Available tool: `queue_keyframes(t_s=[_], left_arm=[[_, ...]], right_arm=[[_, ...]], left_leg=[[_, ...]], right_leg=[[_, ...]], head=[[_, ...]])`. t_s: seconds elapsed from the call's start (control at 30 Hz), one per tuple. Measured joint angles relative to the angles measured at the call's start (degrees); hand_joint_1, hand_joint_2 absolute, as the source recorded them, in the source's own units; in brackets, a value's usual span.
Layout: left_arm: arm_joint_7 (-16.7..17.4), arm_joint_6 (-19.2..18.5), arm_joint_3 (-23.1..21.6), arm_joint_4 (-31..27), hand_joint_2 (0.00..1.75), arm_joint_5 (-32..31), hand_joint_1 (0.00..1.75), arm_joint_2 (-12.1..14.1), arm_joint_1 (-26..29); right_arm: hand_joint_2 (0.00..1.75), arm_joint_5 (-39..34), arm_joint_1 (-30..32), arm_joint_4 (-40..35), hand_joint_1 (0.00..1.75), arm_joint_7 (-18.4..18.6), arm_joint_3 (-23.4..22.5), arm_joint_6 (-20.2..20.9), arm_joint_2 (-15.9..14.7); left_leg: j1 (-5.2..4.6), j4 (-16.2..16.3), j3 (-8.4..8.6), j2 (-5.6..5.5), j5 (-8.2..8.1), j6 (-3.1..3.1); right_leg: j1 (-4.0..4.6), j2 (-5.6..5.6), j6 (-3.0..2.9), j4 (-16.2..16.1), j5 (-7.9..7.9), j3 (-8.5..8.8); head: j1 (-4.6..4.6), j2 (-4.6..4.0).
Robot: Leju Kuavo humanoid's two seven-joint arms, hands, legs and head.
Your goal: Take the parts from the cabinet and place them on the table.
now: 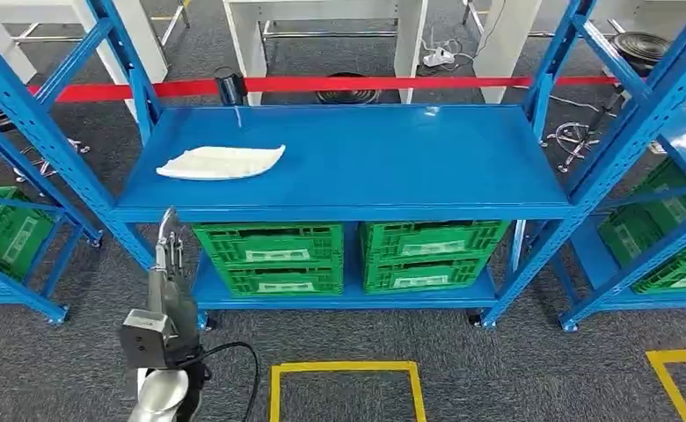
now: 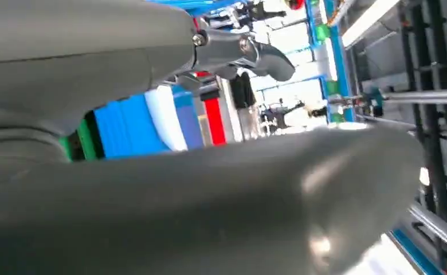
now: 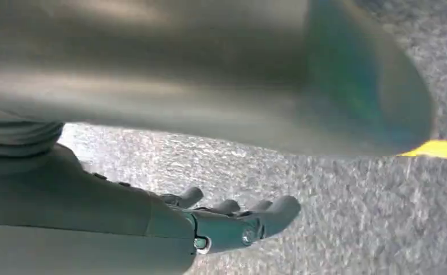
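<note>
Grey carpet (image 1: 392, 338) running under blue shelving (image 1: 348, 158), yellow floor tape (image 1: 344, 367) lying in front, red barrier tape (image 1: 392, 84) stretching behind.

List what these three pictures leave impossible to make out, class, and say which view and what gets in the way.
- Green crates: contents hidden by their walls and the blue shelf, head view.
- White part: too small to identify, head view.
- Left hand: fingers too small in head view; blurred grey thumb blocks the left wrist view.
- Right hand: open over carpet; blurred thumb blocks the surroundings.
</note>
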Motion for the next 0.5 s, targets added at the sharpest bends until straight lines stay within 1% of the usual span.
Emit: queue_keyframes(t_s=[0.03,0.07,0.1,0.13,0.17,0.2,0.23,0.27,0.3,0.33,0.37,0.4,0.43,0.47,0.5], left_arm=[[0.0,-0.13,0.0,0.44,0.0,0.0,0.0,-0.11,-0.24],[-0.02,-0.35,0.0,1.08,0.0,0.0,0.0,-0.24,-0.66],[-0.07,-0.57,0.0,1.78,0.0,0.0,0.0,-0.48,-1.22],[-0.18,-0.7,0.0,2.39,0.0,0.07,0.0,-0.74,-1.91],[-0.24,-0.94,-0.02,3.15,0.0,0.18,0.0,-0.98,-2.67],[-0.26,-1.14,-0.09,3.85,0.0,0.24,0.0,-1.29,-3.43],[-0.31,-1.29,-0.11,4.38,0.0,0.24,0.0,-1.46,-4.06],[-0.37,-1.51,-0.2,4.83,0.0,0.04,0.0,-1.49,-4.56],[-0.39,-1.86,-0.55,5.16,0.0,-0.31,0.0,-1.49,-5.07],[-0.39,-2.07,-1.07,5.57,0.0,-0.48,0.0,-1.49,-5.67],[-0.28,-2.29,-1.46,5.97,0.0,-0.46,0.0,-1.49,-6.26],[-0.19,-2.45,-1.66,6.21,0.0,-0.31,0.0,-1.49,-6.67],[-0.24,-2.56,-1.95,6.78,0.0,0.11,0.0,-1.57,-7.48],[-0.26,-2.64,-2.44,7.69,0.0,0.46,0.0,-1.6,-8.48],[-0.33,-2.64,-2.82,8.66,0.0,1.03,0.0,-1.7,-9.26]], right_arm=[[0.0,-0.74,0.21,0.0,0.0,-0.46,-0.19,-0.26,-0.13],[0.0,-1.24,0.4,0.0,0.0,-0.74,-0.61,-0.57,-0.17],[0.0,-1.7,0.49,0.0,0.0,-0.94,-1.03,-0.94,-0.24],[0.0,-2.3,0.46,0.0,0.0,-1.11,-1.31,-1.31,-0.26],[0.0,-3.13,0.37,0.0,0.0,-1.36,-1.77,-1.62,-0.31],[0.0,-3.78,0.32,0.0,0.0,-1.77,-2.42,-1.81,-0.28],[0.0,-4.15,0.17,0.0,0.0,-2.01,-2.93,-1.84,-0.26],[0.0,-4.17,0.17,0.0,0.0,-2.1,-3.28,-1.9,-0.26],[0.0,-4.06,0.24,0.0,0.0,-2.05,-3.48,-2.05,-0.26],[0.0,-4.13,0.3,0.0,0.0,-2.1,-3.76,-2.08,-0.26],[0.0,-4.48,0.26,0.0,0.0,-2.27,-4.09,-2.05,-0.26],[0.0,-4.61,0.28,0.0,0.0,-2.51,-4.35,-2.03,-0.28],[0.0,-4.63,0.27,0.0,0.0,-2.71,-4.57,-1.94,-0.33],[0.0,-4.65,0.24,0.0,0.0,-2.69,-4.79,-1.88,-0.37],[0.0,-4.94,0.22,0.0,0.0,-2.64,-5.14,-1.83,-0.37]], left_leg=[[0.0,0.05,0.0,0.02,-0.2,0.06],[0.03,0.14,0.0,-0.02,-0.33,0.08],[0.09,0.26,0.08,-0.11,-0.51,-0.02],[0.16,0.44,0.22,-0.17,-0.73,-0.2],[0.28,0.71,0.42,-0.2,-1.04,-0.49],[0.3,1.11,0.51,-0.21,-1.42,-0.92],[-0.21,1.74,0.35,-0.23,-2.0,-1.46],[-0.17,1.71,0.24,-0.21,-2.34,-1.65],[-0.17,1.45,0.43,-0.18,-2.47,-1.84],[-0.05,1.2,0.61,-0.18,-2.47,-2.12],[-0.02,1.18,0.76,-0.15,-2.63,-2.44],[0.11,1.84,0.83,-0.06,-2.89,-2.75],[0.14,4.19,-0.16,-0.03,-4.19,-3.02],[0.2,8.1,-2.26,-0.01,-6.15,-3.25],[0.19,12.82,-4.83,-0.02,-8.12,-3.38]], right_leg=[[-0.01,0.0,0.16,3.96,-1.08,-2.49],[-0.04,-0.01,0.27,5.48,-0.86,-3.79],[-0.14,-0.01,0.34,4.43,0.73,-3.78],[-0.28,-0.01,0.42,1.03,3.38,-2.59],[-0.41,-0.06,0.49,-4.07,6.28,-0.38],[-0.58,-0.21,0.63,-8.93,8.39,1.91],[-0.35,-0.23,0.23,-10.3,7.81,2.38],[-0.5,0.06,-0.63,-10.37,7.92,2.36],[-0.32,0.04,-1.0,-10.36,7.77,2.38],[-0.12,0.04,-1.38,-10.36,7.68,2.38],[-0.28,0.04,-1.86,-10.44,7.69,2.54],[-0.48,0.04,-2.18,-10.61,7.72,2.82],[-0.48,0.03,-2.51,-10.61,7.51,3.1],[-0.45,-0.05,-2.69,-10.61,7.38,3.28],[-0.37,-0.07,-2.83,-10.61,7.17,3.41]], head=[[0.04,0.0],[0.09,0.0],[0.22,0.0],[0.33,0.0],[0.35,0.0],[0.46,0.0],[0.74,0.0],[0.59,0.0],[0.3,0.0],[0.26,0.0],[0.26,0.0],[0.26,0.0],[-0.2,0.0],[-0.46,0.0],[-0.55,0.0]])
